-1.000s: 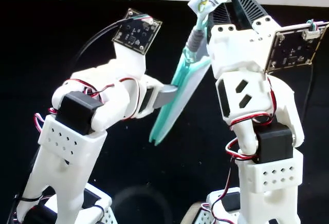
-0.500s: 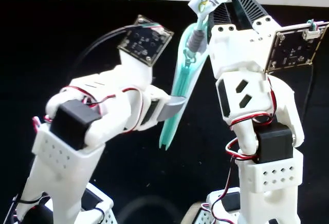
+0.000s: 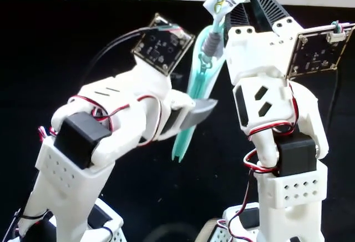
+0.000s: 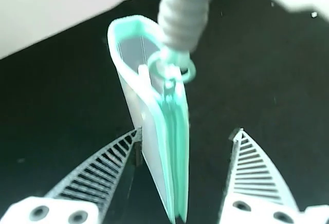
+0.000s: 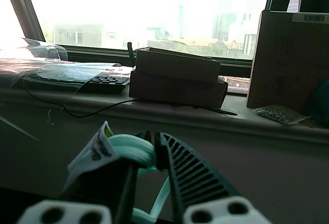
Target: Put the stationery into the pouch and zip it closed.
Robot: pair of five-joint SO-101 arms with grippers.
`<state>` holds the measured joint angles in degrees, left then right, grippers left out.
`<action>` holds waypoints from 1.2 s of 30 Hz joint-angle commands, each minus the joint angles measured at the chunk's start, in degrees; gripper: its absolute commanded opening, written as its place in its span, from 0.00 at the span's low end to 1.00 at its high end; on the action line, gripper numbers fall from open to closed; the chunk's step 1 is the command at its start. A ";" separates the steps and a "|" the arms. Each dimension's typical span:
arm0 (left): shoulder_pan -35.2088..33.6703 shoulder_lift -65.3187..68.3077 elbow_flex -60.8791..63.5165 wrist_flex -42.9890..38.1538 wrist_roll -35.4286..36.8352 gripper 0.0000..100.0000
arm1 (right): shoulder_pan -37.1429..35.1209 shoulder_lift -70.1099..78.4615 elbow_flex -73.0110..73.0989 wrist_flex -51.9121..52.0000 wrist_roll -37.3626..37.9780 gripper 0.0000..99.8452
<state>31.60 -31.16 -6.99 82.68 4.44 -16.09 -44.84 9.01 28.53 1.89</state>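
The flat, mint-green translucent zip pouch (image 3: 197,84) is hanging edge-on between the arms, above the black tabletop (image 3: 55,42). The right pincer (image 5: 146,144) is clenching its top end. The left pincer (image 4: 187,131) is straddling its lower half, spread wide, one finger just beside a face. It should probably be closing squarely on the flat faces, steadying the pouch for zipping.

The pouch (image 4: 154,136) was made of smooth, translucent plastic, its tag (image 3: 222,0) of paper; the worktop (image 3: 44,42) was finished matt black.
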 commanded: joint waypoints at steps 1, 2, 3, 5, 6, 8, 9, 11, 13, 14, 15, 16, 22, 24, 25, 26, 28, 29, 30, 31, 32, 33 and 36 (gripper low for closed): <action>-0.13 3.91 -1.71 -3.08 0.09 0.28 | -0.40 -1.36 -2.59 -1.36 0.09 0.01; -0.57 5.58 -1.80 -3.60 0.09 0.28 | -0.40 -1.36 -2.59 -1.27 0.09 0.01; -1.10 7.08 -2.07 -4.22 0.09 0.28 | -0.40 -1.36 -2.59 -1.27 0.09 0.01; -2.51 9.71 -2.07 -5.98 0.09 0.28 | -0.40 -1.36 -2.59 -1.27 0.09 0.01; -2.77 10.86 -2.07 -7.03 0.09 0.28 | -0.40 -1.36 -2.59 -1.27 0.09 0.01; -2.77 12.35 -2.07 -8.09 0.09 0.28 | -0.40 -1.36 -2.51 -1.27 0.09 0.01; -2.77 12.70 -2.07 -8.44 0.09 0.28 | -0.40 -1.36 -2.51 -1.27 0.09 0.01; -2.77 12.62 -2.15 -8.88 0.09 0.28 | -0.40 -1.36 -2.51 -1.27 0.09 0.01; -2.95 12.62 -2.15 -8.79 0.09 0.28 | -0.40 -1.36 -2.51 -0.57 0.09 0.01; -2.95 12.62 -2.15 -8.62 0.09 0.28 | -0.40 -1.36 -2.51 0.04 0.09 0.01; -2.95 12.62 -1.98 -8.53 0.00 0.26 | -0.40 -1.36 -2.51 0.57 0.09 0.01; -3.03 12.62 -1.89 -8.70 0.00 0.24 | -0.40 -1.36 -2.51 0.75 0.09 0.01; -2.77 12.62 -2.15 -9.58 -8.88 0.05 | -0.40 -1.36 -2.51 1.10 0.09 0.01; -2.86 12.62 -2.15 -9.14 -10.29 0.00 | -0.40 -1.36 -2.51 1.10 0.09 0.01; -3.03 12.62 -2.15 -9.14 -10.37 0.01 | -0.31 -1.36 -2.51 1.10 0.09 0.01; -3.12 12.62 -2.15 -9.14 -10.46 0.01 | -0.13 -1.36 -2.51 1.10 0.18 0.01; -3.74 12.35 -2.15 -8.97 -10.46 0.01 | 0.04 -1.36 -2.51 1.10 0.44 0.01; -4.26 11.65 -2.24 -8.53 -10.46 0.01 | 0.31 -1.36 -2.42 1.19 0.44 0.01; -4.79 10.68 -1.89 -8.35 -10.46 0.01 | 1.36 -1.36 -2.42 1.19 0.44 0.01; -5.41 9.54 -1.63 -8.18 -10.46 0.01 | 2.68 -1.27 -2.42 1.10 0.44 0.01; -6.29 8.40 -1.63 -7.38 -10.46 0.01 | 3.91 -1.27 -2.51 0.92 0.44 0.01; -7.16 7.16 -1.63 -6.33 -10.46 0.01 | 4.79 -1.27 -2.51 0.84 0.53 0.01; -9.71 4.00 -1.63 -3.43 -10.55 0.01 | 7.69 -1.27 -2.86 0.84 0.53 0.01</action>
<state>24.66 -22.73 -6.90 77.23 -5.32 -11.25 -44.84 8.92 29.58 1.89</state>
